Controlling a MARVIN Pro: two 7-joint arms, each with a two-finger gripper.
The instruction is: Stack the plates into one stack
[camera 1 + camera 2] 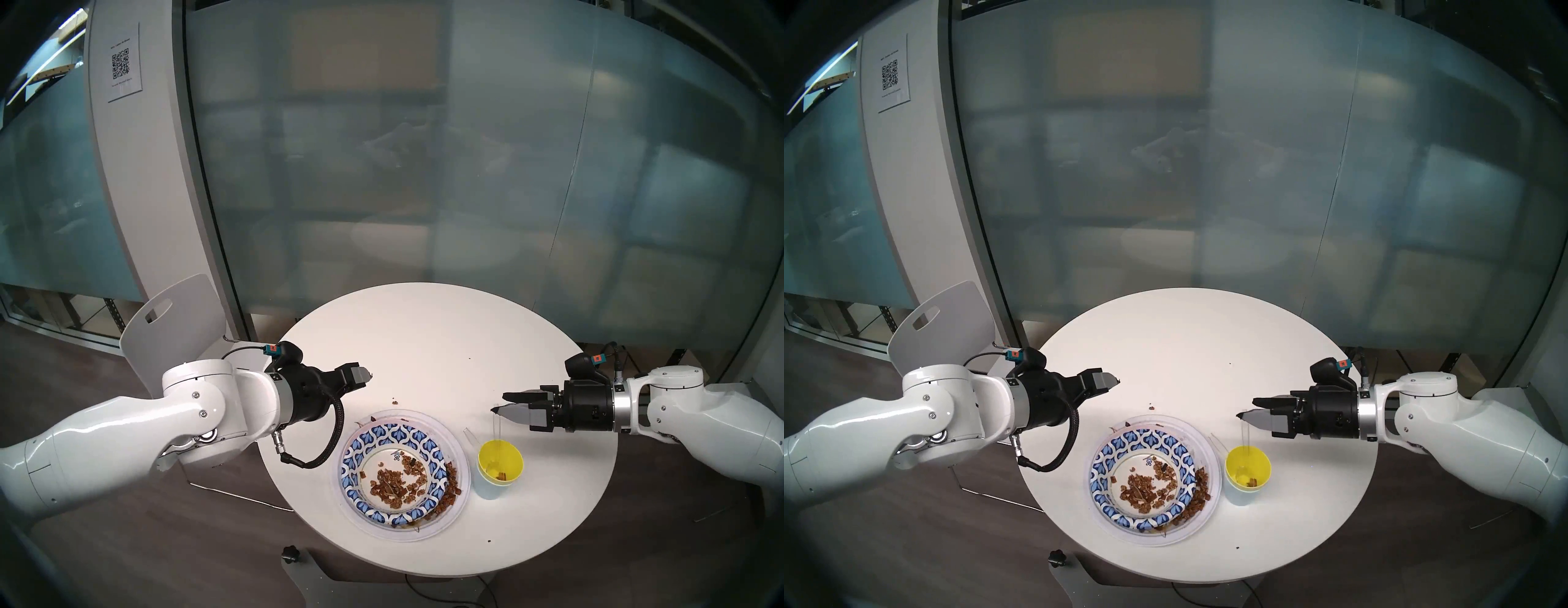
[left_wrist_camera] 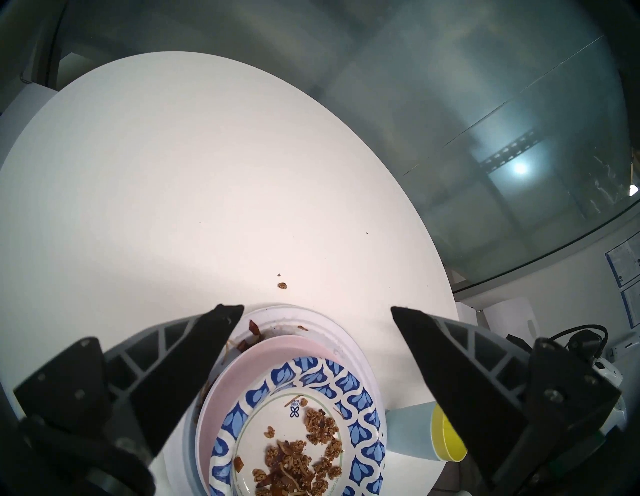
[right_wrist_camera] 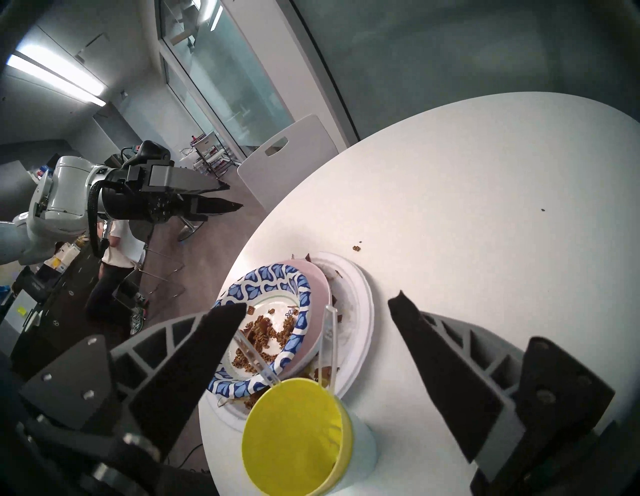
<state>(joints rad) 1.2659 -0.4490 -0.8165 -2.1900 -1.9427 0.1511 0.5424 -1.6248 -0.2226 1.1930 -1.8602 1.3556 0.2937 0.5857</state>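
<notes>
Frosted glass wall behind; round white table (image 1: pixel 424 339) in front. On its near half, toward 6 o'clock: the stack (image 1: pixel 401 473), large white plate (image 1: pixel 460 458) as base, pale pink plate (image 2: pixel 277 350) above it, blue-white patterned paper plate (image 1: pixel 365 450) uppermost and shifted toward 8 o'clock, brown granola crumbs (image 1: pixel 396 479) scattered on top. Light blue plate not discernible. Just beside the stack at 3 o'clock: yellow cup (image 1: pixel 500 460) nested in a light blue cup (image 2: pixel 408 433), clear cutlery handles poking out. Left gripper (image 1: pixel 360 375) at 9 o'clock, above the table, fingers spread, empty. Right gripper (image 1: pixel 507 403) at 3 o'clock, above the cups, fingers likewise spread, holding nothing.
</notes>
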